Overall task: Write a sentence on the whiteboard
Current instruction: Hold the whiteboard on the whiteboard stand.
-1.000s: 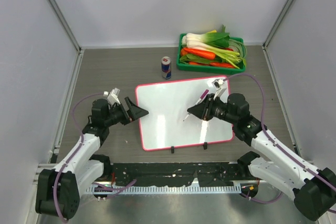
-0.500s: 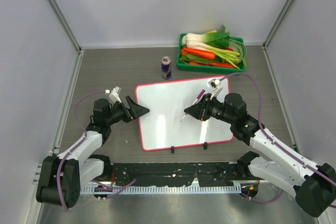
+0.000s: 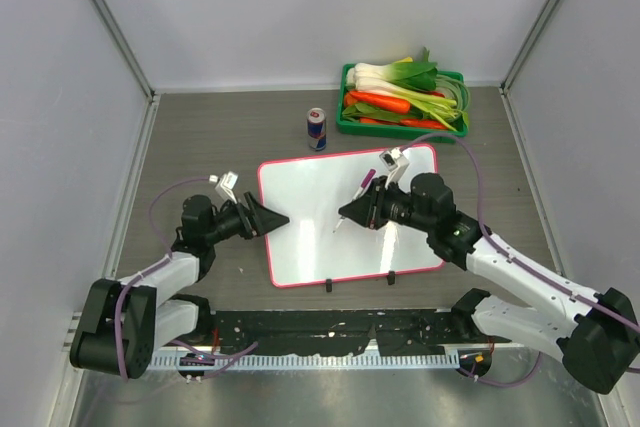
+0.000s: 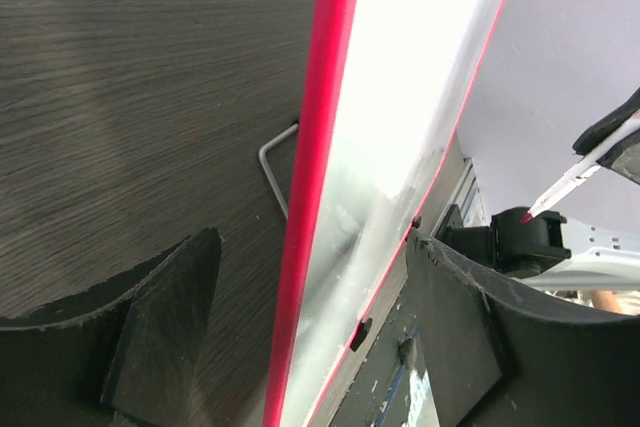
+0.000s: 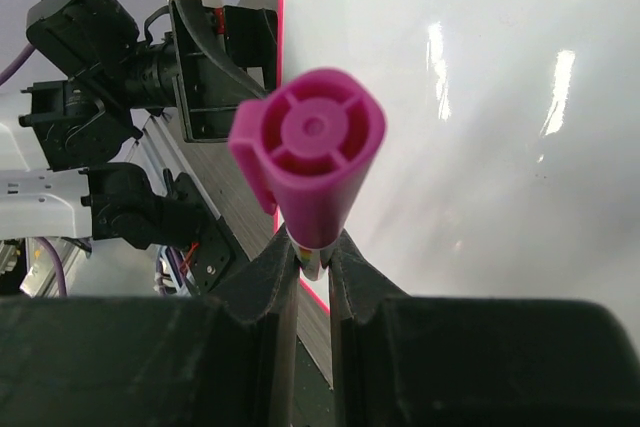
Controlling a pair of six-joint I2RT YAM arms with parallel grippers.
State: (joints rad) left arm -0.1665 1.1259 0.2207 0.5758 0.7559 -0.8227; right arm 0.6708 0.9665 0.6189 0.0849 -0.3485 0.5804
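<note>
Whiteboard (image 3: 330,237) lies blank between the claws; writing not begun. Left claw (image 3: 275,217), open, straddles its edge, holding nothing. Right claw (image 3: 350,212) is clamped on marker (image 5: 308,152), tip ahead above board. Next move, by judgement: lower tip gently.

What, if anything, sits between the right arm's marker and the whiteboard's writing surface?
Nothing visible. The marker, clamped in the right gripper, points at bare whiteboard; the can and vegetable crate sit beyond its far edge.

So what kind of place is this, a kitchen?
Probably a robot lab booth, not a kitchen: a left arm and right arm bolted to a table, plain walls around it, and props, a whiteboard and a crate of vegetables.
</note>
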